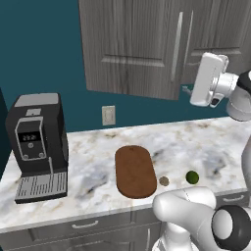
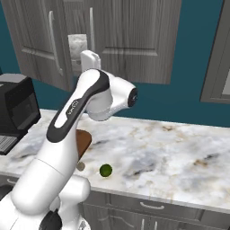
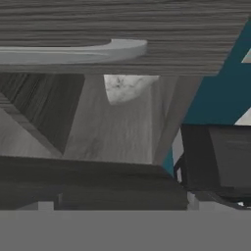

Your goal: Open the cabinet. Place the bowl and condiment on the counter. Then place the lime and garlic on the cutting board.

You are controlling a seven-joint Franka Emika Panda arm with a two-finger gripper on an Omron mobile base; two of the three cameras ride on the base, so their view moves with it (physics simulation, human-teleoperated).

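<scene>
You see the arm raised in front of the cabinet (image 1: 130,46), its hand held up near the long silver handles (image 1: 178,46) where the two doors meet. The gripper (image 3: 122,208) looks into the gap of a door standing partly open; its jaws stand wide apart and hold nothing.

Through that gap, in the hand view, you can make out the marbled bowl (image 3: 128,88) sitting on the shelf inside the cabinet, with a door handle crossing just above it in the picture. In the right base view the same bowl (image 2: 77,47) shows as a pale patch between the doors. The bottle cannot be made out inside.

On the counter (image 1: 215,142) below, the cutting board (image 1: 135,170) lies near the front edge, its long side running front to back. Just beside its right front end sits the garlic (image 1: 164,181), apart from the board, and a little farther right lies the lime (image 1: 192,177), also close to the front edge. Neither one touches the board.

At the counter's left end stands a black coffee machine (image 1: 38,144), well apart from the board.
</scene>
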